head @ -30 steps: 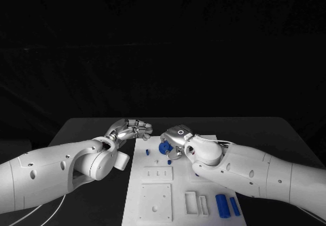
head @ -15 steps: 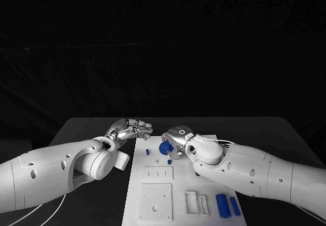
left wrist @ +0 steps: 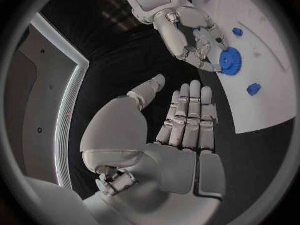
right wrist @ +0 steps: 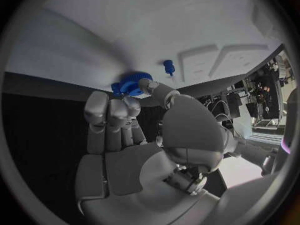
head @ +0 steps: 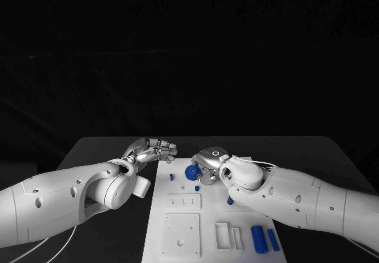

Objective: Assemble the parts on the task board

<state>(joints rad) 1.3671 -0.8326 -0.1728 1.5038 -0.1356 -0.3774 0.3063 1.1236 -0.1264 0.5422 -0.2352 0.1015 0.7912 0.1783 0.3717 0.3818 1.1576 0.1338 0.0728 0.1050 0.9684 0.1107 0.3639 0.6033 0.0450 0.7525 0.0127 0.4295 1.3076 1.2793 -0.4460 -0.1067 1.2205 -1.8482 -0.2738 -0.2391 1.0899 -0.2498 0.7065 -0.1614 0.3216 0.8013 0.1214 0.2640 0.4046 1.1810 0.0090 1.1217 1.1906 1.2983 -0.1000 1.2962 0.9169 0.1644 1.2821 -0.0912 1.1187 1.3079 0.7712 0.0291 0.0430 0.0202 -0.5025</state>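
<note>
The white task board lies in the middle of the black table. A blue gear stands at the board's far end, and my right hand is letting go of it, thumb and fingers still at its rim. The left wrist view shows the same fingertips on the gear. My left hand hovers over the table just off the board's far left corner, with its fingers stretched side by side, the thumb apart and nothing in it. Small blue pegs stand on the board near the gear.
Two blue cylinders lie at the board's near right corner. Another small blue part sits beside my right forearm. White raised blocks and slotted pieces stand on the board's near half.
My right hand and forearm have shifted slightly to the right and nearer, still at the gear, which stays in place. The left hand has not moved.
</note>
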